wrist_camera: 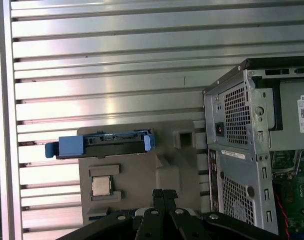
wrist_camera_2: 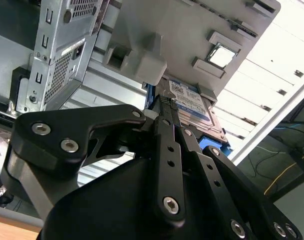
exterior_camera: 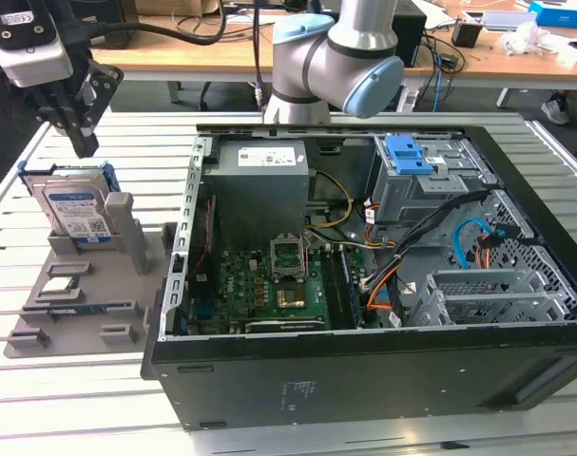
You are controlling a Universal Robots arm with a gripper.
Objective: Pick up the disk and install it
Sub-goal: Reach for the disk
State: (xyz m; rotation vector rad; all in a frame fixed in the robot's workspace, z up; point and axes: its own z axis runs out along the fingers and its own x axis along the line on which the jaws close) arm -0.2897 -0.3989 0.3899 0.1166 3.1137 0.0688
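- Closest to us in both wrist views is the claw [wrist_camera: 164, 192], its black fingers [wrist_camera_2: 164, 107] pressed together and grasping nothing.
- We see the disk [exterior_camera: 74, 204] standing on edge in a grey holder [exterior_camera: 88, 285] at the exterior view's left, outside the open computer case [exterior_camera: 364, 380]. The claw hangs just above it at the upper left of that frame, not touching.
- We judge the task barely begun: the disk is not yet lifted, so both pickup and fitting are left.
- We get the inside of the case from the exterior view: a circuit board [exterior_camera: 278, 285] and a blue bracket [exterior_camera: 407, 152].
- We see the disk edge-on in the first wrist view, with a small chip [wrist_camera: 100, 186] near it in the holder. The second wrist view shows the disk's labelled face.
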